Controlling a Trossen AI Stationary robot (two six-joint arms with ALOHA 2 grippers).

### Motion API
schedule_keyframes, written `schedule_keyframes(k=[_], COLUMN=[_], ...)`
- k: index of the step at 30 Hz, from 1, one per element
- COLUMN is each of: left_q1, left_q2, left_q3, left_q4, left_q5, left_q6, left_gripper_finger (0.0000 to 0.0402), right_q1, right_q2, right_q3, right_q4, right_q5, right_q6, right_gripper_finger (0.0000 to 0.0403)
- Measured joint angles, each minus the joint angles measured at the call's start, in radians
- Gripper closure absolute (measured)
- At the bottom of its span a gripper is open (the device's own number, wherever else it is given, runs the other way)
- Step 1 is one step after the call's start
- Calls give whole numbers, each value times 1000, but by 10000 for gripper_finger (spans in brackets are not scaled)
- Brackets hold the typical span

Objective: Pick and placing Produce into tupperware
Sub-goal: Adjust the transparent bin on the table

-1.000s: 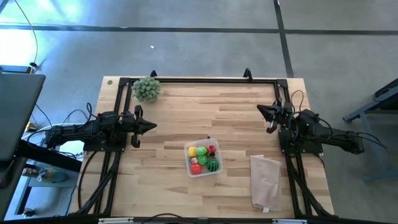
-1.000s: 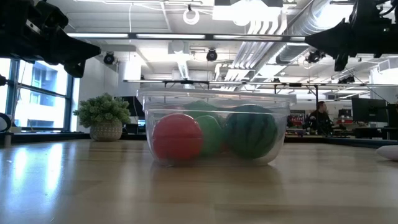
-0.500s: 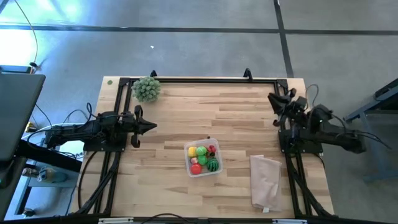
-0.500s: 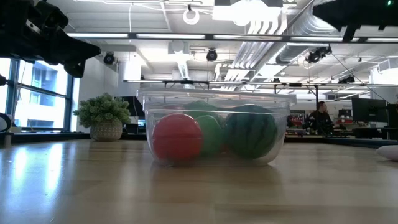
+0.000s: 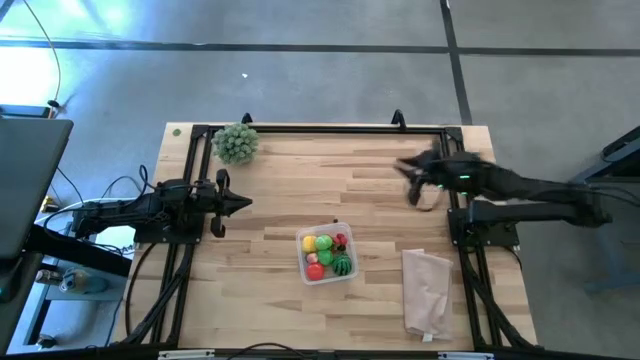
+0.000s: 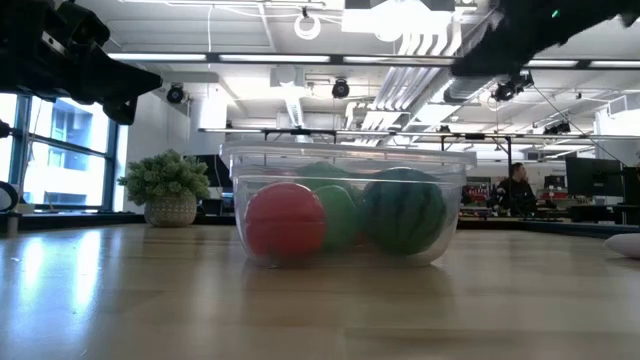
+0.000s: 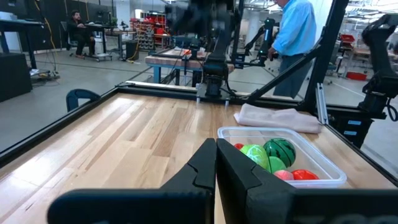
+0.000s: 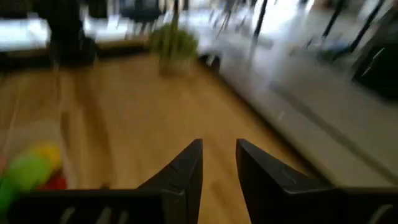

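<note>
The clear tupperware (image 5: 352, 250) stands on the table a little right of middle. The produce (image 5: 316, 270) lies inside it: a red ball (image 6: 285, 222), a striped watermelon ball (image 6: 404, 212), and green and yellow pieces (image 7: 254, 154). My left gripper (image 5: 246, 203) waits shut at the left side, pointing level toward the tupperware (image 7: 249, 132). My right gripper (image 5: 404, 166) is raised above the far right of the table, away from the tupperware. Its fingers (image 8: 186, 165) stand slightly apart with nothing between them.
A grey-green potted plant (image 5: 235, 143) sits at the far left corner. A pale folded cloth lies near the right front, beside the tupperware. Black frame rails (image 5: 320, 128) run along the table's edges. A person in a blue shirt (image 7: 295, 31) stands beyond the table.
My right gripper has swung out toward the table's left, over the far right of the table. The tupperware and the produce have stayed where they were.
</note>
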Motion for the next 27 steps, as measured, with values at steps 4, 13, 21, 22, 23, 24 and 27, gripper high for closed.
schedule_keyframes(k=[4,13,21,22,23,24,27], left_q1=[0,0,0,0,0,0,0], left_q2=[0,0,0,0,0,0,0], left_q3=[0,0,0,0,0,0,0], left_q4=[0,0,0,0,0,0,0], left_q5=[0,0,0,0,0,0,0], left_q6=[0,0,0,0,0,0,0], left_gripper_finger=[401,401,401,401,401,401,401], right_q1=[1,22,90,98,106,115,140], right_q2=[171,504,743,767,786,805,844], right_q3=[0,0,0,0,0,0,0], right_q4=[-22,164,318,342,366,392,450], right_q5=[-71,-268,-344,-355,-364,-370,-406], right_q6=[44,86,125,131,133,136,140], right_gripper_finger=[313,313,313,313,313,313,313])
